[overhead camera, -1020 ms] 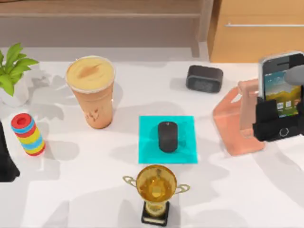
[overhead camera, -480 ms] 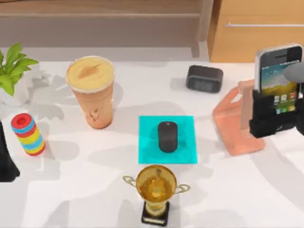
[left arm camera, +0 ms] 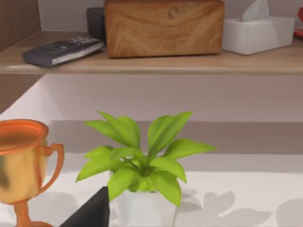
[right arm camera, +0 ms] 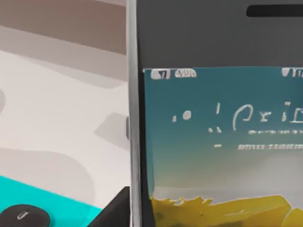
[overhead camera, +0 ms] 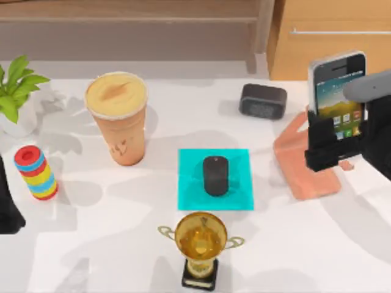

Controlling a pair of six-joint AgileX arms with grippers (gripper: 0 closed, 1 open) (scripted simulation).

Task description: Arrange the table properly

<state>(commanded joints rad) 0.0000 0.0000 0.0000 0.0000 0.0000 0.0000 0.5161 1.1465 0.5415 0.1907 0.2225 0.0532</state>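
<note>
Our right gripper (overhead camera: pixel 333 149) is clamped on the phone (overhead camera: pixel 337 85), held upright w/ screen lit, above the salmon phone stand (overhead camera: pixel 302 168) at the table's (overhead camera: pixel 122 244) right side. Right wrist view: phone screen (right arm camera: pixel 222 142) close up, cyan mat (right arm camera: pixel 47 203) beyond. Left arm (overhead camera: pixel 7 201) parked at left edge; we cannot tell its claw state. On the table: plant (overhead camera: pixel 17 91), stacked rings (overhead camera: pixel 36 173), drink cup (overhead camera: pixel 119 119), mouse (overhead camera: pixel 215 175) on the mat, trophy (overhead camera: pixel 200 247), small clock (overhead camera: pixel 263 101).
</note>
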